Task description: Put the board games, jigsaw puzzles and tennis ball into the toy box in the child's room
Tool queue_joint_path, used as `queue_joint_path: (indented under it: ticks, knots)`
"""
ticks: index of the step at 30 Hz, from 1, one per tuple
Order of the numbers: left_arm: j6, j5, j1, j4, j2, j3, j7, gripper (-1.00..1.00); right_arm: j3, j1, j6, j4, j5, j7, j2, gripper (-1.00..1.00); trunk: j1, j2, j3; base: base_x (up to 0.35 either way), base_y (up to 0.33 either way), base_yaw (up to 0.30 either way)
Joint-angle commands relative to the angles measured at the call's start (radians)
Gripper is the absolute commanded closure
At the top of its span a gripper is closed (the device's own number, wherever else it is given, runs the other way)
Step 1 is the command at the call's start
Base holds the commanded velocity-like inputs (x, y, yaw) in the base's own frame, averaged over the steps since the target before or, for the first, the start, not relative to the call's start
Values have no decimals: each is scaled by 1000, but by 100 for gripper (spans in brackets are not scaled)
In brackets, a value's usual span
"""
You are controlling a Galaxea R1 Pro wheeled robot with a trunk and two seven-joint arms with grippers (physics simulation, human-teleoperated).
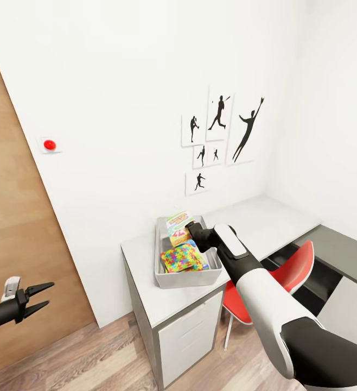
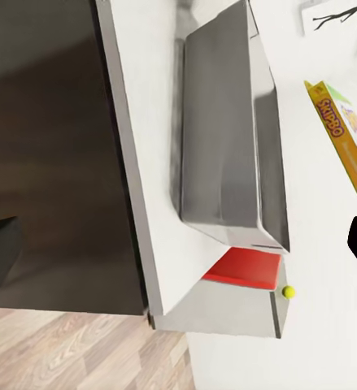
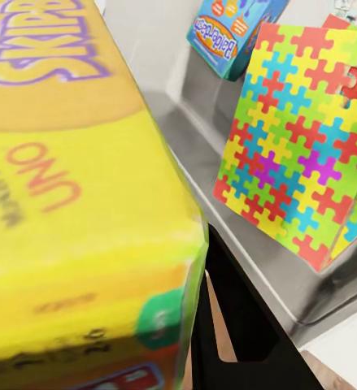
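My right fingers grip the Skip-Bo board game directly above the toy box on the bench, its long axis running lengthwise down the bin beside a jigsaw puzzle, while my left fingers hang spread, far off.

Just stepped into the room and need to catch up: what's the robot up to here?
The robot is tidying toys into the grey toy box on the table. Its right gripper holds the Skip-Bo board game over the box, where a jigsaw puzzle and a blue board game already lie. The left gripper hangs open and empty, off to the side near the wooden door. The tennis ball is still outside the box.
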Motion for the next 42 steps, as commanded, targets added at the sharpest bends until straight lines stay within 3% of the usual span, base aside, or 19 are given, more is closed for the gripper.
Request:
queue_joint_path:
  ticks: [1,6,15,20,23,38,42]
  knots:
    - [9,9,-1,0,2,-9,-3,-100,0,-1,2,-1,-3,-6,0,100,1,-2,-2,0,0,0]
    - [9,10,-1,1,5,-9,-3,-100,0,-1,3,-1,-3,-7,0,100,1,-2,-2,0,0,0]
    - [9,11,-1,1,6,-10,-3,-100,-1,-1,10,0,-8,-6,0,100,35,-65,-30,0,0,0]
    - [9,11,-1,0,6,-10,-3,-100,2,-1,11,0,-63,-7,0,100,54,-100,-46,0,0,0]
    - [9,11,-1,0,6,-10,-2,-100,2,-1,11,4,-73,-7,0,100,66,-121,-56,0,0,0]
    - [9,11,-1,0,6,-10,-3,-100,0,-1,11,19,-80,-5,0,100,123,-226,-103,0,0,0]
    - [9,11,-1,0,6,-10,-2,-100,-1,-1,11,20,-80,-6,0,100,123,-226,-103,0,0,0]
